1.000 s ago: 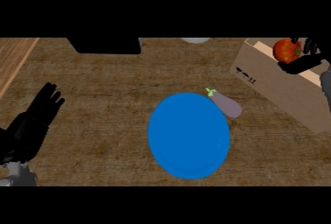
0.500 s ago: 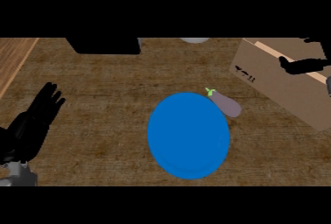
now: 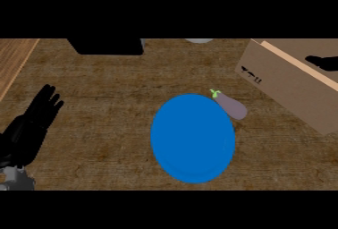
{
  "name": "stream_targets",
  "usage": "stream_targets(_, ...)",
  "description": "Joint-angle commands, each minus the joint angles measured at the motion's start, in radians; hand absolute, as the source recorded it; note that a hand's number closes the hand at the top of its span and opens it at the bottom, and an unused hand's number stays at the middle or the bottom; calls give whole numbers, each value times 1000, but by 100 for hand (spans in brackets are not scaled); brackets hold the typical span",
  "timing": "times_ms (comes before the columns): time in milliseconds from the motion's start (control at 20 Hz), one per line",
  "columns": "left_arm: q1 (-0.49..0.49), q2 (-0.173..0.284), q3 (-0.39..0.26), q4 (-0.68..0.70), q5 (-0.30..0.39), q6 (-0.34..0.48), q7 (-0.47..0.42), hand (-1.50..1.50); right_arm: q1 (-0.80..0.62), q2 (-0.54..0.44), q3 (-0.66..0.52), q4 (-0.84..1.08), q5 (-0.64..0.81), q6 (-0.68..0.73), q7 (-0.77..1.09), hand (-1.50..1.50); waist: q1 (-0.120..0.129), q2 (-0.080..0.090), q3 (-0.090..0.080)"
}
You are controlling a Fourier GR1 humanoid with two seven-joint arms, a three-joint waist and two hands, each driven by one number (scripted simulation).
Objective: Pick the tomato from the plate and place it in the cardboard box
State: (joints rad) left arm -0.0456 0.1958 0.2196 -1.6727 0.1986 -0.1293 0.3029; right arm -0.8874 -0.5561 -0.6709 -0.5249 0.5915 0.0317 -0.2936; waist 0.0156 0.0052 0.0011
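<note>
Spreading across nearly the whole view, the brown woven-looking desk (image 3: 99, 89) lies bare between the left edge and the plate, and again in a strip below the box at the right. A lighter wooden band (image 3: 14, 58) runs along its upper left side, and a black block (image 3: 109, 46) sits at the top edge. The cardboard box (image 3: 290, 85) fills the upper right corner, tilted, its pale rim toward the plate; its inside is mostly out of sight, and no tomato can be made out anywhere. The blue plate (image 3: 192, 138) lies flat in the middle with nothing on it. The left hand (image 3: 30, 129) rests at the left edge, fingers straight and holding nothing. A grey eggplant (image 3: 232, 107) with a green stem touches the plate's upper right rim. Only a dark bit of the right hand (image 3: 323, 62) shows over the box; whether it grips anything cannot be told.
</note>
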Motion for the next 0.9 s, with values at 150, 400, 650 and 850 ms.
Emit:
stream_targets(150, 30, -28, -13, -30, -8, 13, -6, 0, 10, -164, -100, 122, -119, 92, -30, -150, 6, 3, 1)
stream_targets(400, -65, 17, 20, 38, 15, -5, 9, 0, 49, -277, -103, 198, -148, 209, -124, -150, 9, 8, 1)
stream_targets(650, -8, -20, -5, 33, -16, 6, -26, 0, 93, -330, -100, 217, -177, 279, -178, -150, 2, 3, 1)
stream_targets(850, -65, 9, 16, 9, 8, 15, 33, 0, 108, -367, -86, 265, -158, 277, -230, -150, 13, 8, 2)
